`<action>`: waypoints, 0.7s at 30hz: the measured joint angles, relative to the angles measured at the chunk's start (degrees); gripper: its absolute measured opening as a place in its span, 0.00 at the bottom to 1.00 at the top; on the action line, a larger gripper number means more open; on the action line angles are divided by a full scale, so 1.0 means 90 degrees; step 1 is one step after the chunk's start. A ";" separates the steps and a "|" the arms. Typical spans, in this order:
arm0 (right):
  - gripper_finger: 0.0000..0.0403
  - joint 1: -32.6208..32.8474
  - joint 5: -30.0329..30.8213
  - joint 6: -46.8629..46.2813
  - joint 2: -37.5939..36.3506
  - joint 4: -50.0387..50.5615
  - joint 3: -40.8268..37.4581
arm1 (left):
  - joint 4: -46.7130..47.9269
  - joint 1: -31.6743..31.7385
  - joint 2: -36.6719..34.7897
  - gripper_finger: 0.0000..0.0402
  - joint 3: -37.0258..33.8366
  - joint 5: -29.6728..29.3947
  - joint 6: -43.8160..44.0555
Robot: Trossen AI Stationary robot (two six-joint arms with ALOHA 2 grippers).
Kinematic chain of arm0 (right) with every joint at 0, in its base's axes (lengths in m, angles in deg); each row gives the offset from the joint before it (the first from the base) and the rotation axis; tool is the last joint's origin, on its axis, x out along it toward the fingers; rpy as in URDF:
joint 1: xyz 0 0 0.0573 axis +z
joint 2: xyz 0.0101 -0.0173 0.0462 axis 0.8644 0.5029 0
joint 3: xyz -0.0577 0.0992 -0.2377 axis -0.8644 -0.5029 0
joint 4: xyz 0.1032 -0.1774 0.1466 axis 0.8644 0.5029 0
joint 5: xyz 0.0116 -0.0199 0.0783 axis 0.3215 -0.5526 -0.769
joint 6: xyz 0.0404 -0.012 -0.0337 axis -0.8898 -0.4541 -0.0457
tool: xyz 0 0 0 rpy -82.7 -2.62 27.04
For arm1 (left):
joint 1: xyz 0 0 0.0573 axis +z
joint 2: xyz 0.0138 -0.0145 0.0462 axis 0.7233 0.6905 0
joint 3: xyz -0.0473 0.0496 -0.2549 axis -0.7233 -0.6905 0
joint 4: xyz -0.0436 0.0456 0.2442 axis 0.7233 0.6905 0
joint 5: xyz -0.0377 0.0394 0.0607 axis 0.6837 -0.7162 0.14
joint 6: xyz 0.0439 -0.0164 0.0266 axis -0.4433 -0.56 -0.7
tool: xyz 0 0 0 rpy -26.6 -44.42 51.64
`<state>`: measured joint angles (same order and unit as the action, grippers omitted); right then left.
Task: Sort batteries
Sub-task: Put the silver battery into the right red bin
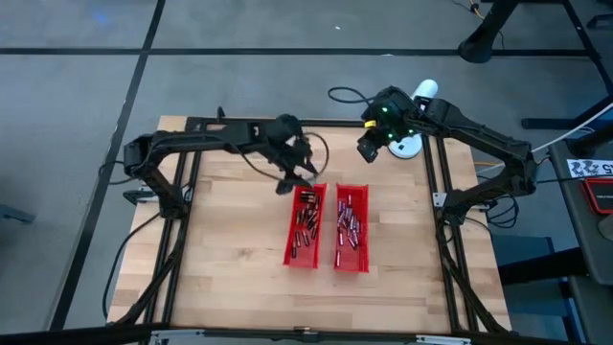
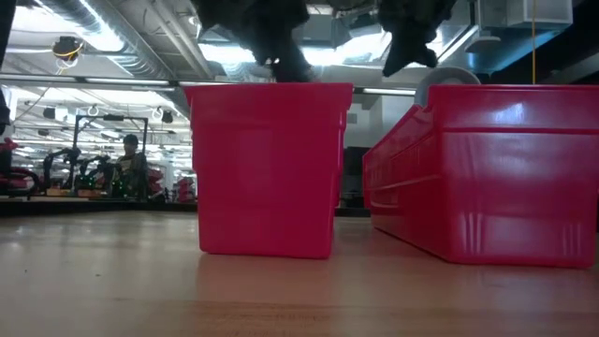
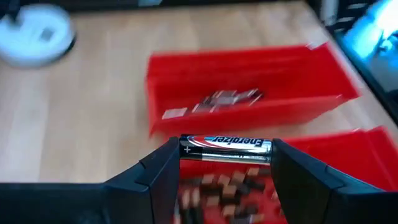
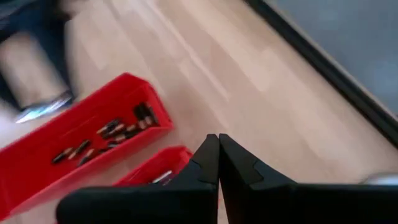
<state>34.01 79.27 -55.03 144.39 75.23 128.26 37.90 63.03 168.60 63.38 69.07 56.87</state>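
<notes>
One battery (image 3: 225,149) in left hand (image 3: 225,171); two red trays (image 1: 305,227).

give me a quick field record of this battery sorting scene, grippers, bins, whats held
left gripper: over the far end of the left red bin, closed end to end on one battery
held battery: silver and black, Energizer label, plus sign at one end
right gripper: shut, empty, raised past the far end of the right red bin
bins: two, side by side on the wooden table, both holding loose batteries
other: white round object near the right arm
</notes>
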 joint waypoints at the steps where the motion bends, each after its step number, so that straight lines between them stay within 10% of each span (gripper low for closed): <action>1: 0.01 0.0066 0.0157 -0.0145 -0.0054 0.0087 0.0000 | -0.0173 -0.0117 0.0021 0.51 0.0000 0.0011 -0.0039; 9: 0.01 0.0850 0.1163 -0.0484 -0.0697 0.0152 0.0000 | -0.2100 -0.0924 0.0423 0.51 0.0000 -0.0139 0.1092; 21: 0.01 0.1952 0.1589 -0.0153 -0.1402 0.1103 -0.0018 | -0.4035 -0.1999 0.1763 0.51 0.0002 -0.2323 0.3022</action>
<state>51.58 93.57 -56.41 131.77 85.16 128.09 1.59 45.03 184.46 63.40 48.16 84.07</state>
